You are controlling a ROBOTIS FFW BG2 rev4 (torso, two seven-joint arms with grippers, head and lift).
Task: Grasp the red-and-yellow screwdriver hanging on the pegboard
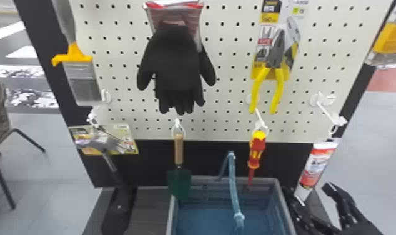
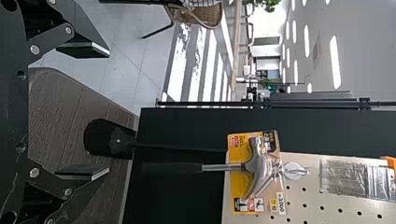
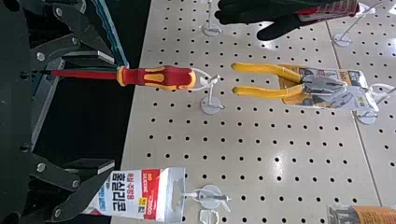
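Note:
The red-and-yellow screwdriver (image 1: 256, 150) hangs from a white hook low on the pegboard (image 1: 228, 62), shaft downward. At the lower right, my right gripper (image 1: 312, 193) is to the right of the screwdriver and lower. In the right wrist view my right gripper (image 3: 113, 112) stands open; the screwdriver (image 3: 159, 77) lies in line with the space between its fingers, closer to one finger, and nothing is gripped. In the left wrist view my left gripper (image 2: 108, 111) is open with nothing between its fingers, facing the board's hammer side.
A white-and-red tube (image 1: 317, 165) hangs beside the right gripper. Pliers (image 1: 272, 68) hang above the screwdriver. Black gloves (image 1: 177, 68), a trowel (image 1: 178, 150) and a hammer (image 1: 103, 145) hang farther left. A grey-blue crate (image 1: 172, 215) with a blue strap (image 1: 234, 187) stands below.

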